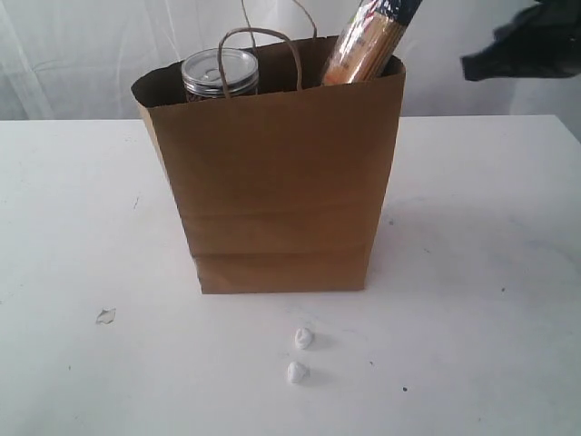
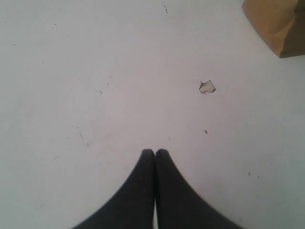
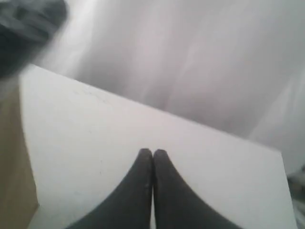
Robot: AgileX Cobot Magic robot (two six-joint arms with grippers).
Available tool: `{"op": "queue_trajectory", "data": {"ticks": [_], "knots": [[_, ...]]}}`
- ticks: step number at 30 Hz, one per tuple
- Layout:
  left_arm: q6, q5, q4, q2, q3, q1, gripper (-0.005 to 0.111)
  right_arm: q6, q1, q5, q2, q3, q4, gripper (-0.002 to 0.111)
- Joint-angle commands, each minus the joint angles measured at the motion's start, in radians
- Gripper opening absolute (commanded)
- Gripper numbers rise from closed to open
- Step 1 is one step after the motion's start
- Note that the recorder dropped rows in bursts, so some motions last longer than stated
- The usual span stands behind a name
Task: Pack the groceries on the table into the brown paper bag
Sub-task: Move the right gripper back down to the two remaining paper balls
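**Exterior view only:** brown paper bag [image 1: 277, 200] seen whole, upright, mouth open, at the middle of the white table [image 1: 472, 272]; two twisted loop handles standing above the rim.
- Poking out of the mouth: jar [image 1: 221, 74] with round pale lid, left side; spaghetti packet [image 1: 368, 41], leaning, right side, upper end cut off by the frame edge.
- Anything lower in the bag hidden by the front wall.
- In front of the bag, apart from it: two small white paper wads [image 1: 301, 339], one just beside the other.
- Upper right: dark blurred arm part [image 1: 522, 45], above the table, clear of the bag.

**Left wrist view:** left gripper [image 2: 155, 152], jaws pressed together, nothing between them, over bare tabletop.
- Near it, a small pale flake [image 2: 207, 87] lying flat, also visible front-left of the bag from the exterior camera.
- One lower corner of the bag at the frame edge, well apart from the fingertips.

**Right wrist view:** right gripper [image 3: 153, 152], jaws likewise closed tight and empty, over bare table near one of its edges.
- White curtain [image 3: 190, 57] behind.
- A strip of brown bag wall at one side.
- Blurred dark mass in one corner, not identifiable.

**Writing:** print on the spaghetti packet too blurred to read; bag front plain brown.
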Motion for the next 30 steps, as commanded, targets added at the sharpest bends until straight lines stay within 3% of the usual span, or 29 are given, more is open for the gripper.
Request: {"op": "queue_trajectory", "data": {"ticks": [1, 7, 13, 19, 30], "knots": [[0.0, 0.007, -0.007, -0.003, 0.007, 0.002, 0.0, 0.189, -0.131, 0.234, 0.02, 0.044, -0.056, 0.0], [0.0, 0.007, -0.007, -0.003, 0.007, 0.002, 0.0, 0.502, -0.168, 0.62, 0.088, 0.104, -0.417, 0.0], [0.0, 0.007, -0.007, -0.003, 0.007, 0.002, 0.0, 0.637, -0.102, 0.732, 0.034, 0.162, -0.548, 0.0], [0.0, 0.007, -0.007, -0.003, 0.007, 0.002, 0.0, 0.663, 0.137, 0.732, -0.062, 0.221, -0.558, 0.0], [0.0, 0.007, -0.007, -0.003, 0.007, 0.002, 0.0, 0.908, 0.667, 0.654, 0.019, 0.28, -0.557, 0.0]]}}
